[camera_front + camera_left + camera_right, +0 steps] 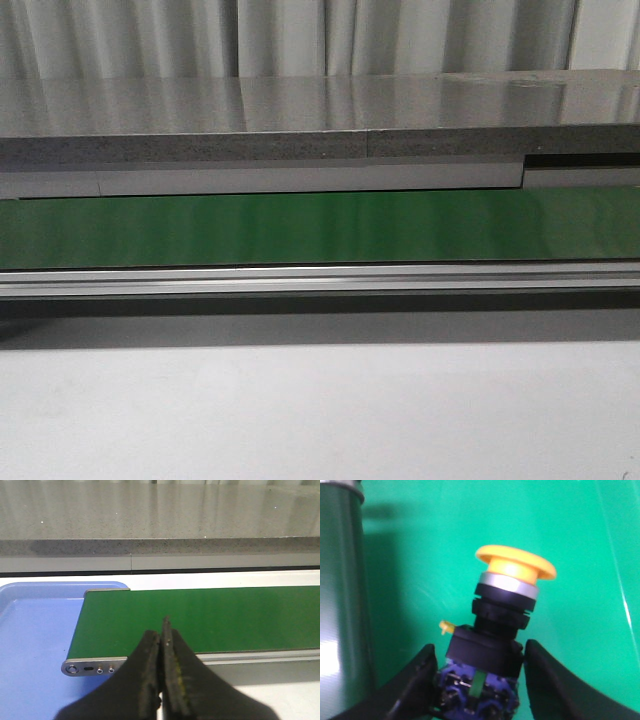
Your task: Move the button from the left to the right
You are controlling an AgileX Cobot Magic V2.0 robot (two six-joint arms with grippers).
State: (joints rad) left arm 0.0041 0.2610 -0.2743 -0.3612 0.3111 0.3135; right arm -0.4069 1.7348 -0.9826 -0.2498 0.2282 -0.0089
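Jaws: right gripper point(479, 680) clamped on the button's black body, left gripper point(162, 645) closed on nothing over the conveyor belt point(210, 617) | step: button point(497, 635) held over green surface, likely carry or placing; next calls for steady lowering | long axis along the fingers, yellow cap pointing away from the wrist

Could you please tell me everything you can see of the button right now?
The button shows only in the right wrist view. It has a glossy yellow-orange mushroom cap over a silver ring, black threaded collars and a black boxy body with a small yellow tab; the base shows bluish terminals and a green mark. It looks plastic. The right gripper has a finger against each side of its body, over a bright green surface.
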